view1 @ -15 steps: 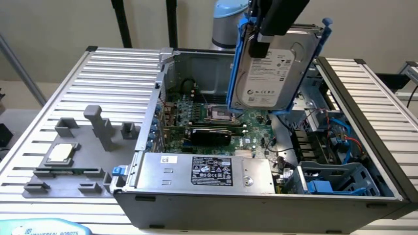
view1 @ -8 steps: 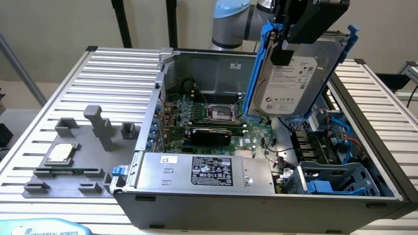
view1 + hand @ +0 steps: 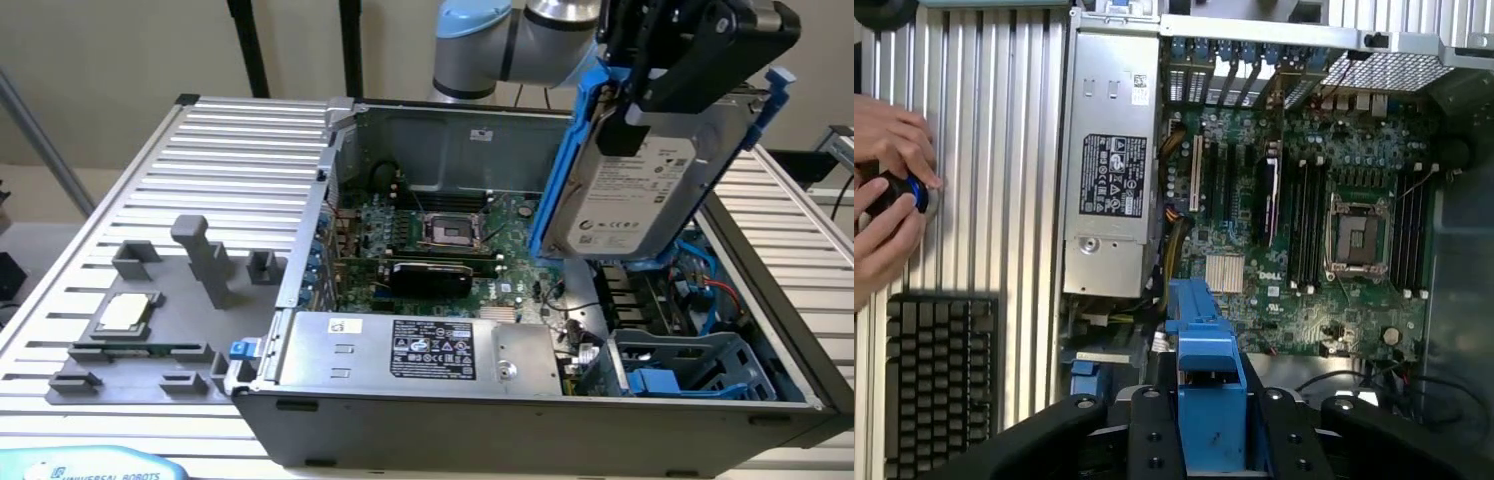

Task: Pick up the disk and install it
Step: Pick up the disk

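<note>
The disk (image 3: 627, 195), a silver-grey drive with a white label clipped in a bright blue frame, hangs tilted in the air over the right side of the open computer case (image 3: 334, 180). My gripper (image 3: 638, 118) is shut on its upper part, reaching down from the top of the exterior view. In the wrist view the disk's blue frame (image 3: 1204, 350) sticks out between my black fingers (image 3: 1144, 430), above the motherboard (image 3: 1304, 220).
A long silver box with a black label (image 3: 427, 350) lies along the case's front. A blue drive cage (image 3: 694, 365) sits at the front right. A grey fixture holds a square chip (image 3: 123, 315). A person's hands (image 3: 889, 190) and a keyboard (image 3: 939, 380) are beside the case.
</note>
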Controlling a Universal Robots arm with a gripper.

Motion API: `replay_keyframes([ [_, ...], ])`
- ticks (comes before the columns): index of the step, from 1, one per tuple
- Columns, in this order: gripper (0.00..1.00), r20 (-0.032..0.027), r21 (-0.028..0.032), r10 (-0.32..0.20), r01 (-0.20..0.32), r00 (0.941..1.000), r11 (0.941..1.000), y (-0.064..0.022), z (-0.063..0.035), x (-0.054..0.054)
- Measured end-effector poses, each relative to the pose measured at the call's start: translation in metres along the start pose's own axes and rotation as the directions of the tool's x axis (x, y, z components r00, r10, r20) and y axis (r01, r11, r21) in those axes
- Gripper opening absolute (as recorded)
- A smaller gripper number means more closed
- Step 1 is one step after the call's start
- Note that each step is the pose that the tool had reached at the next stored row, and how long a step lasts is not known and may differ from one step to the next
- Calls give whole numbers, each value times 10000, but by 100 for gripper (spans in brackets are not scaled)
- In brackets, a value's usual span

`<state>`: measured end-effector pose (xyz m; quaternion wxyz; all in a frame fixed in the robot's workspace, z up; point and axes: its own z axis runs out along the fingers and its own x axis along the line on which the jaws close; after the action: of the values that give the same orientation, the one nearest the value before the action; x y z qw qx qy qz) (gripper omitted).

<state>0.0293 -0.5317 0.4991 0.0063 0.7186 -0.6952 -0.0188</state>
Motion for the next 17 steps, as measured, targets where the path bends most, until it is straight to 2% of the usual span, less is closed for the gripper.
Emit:
replay_keyframes([
  [11, 33, 1, 0, 1, -1, 10000, 10000, -249, -13, 321],
  [17, 33, 23, 1, -1, 0, 10000, 10000, -421, 6, 439],
])
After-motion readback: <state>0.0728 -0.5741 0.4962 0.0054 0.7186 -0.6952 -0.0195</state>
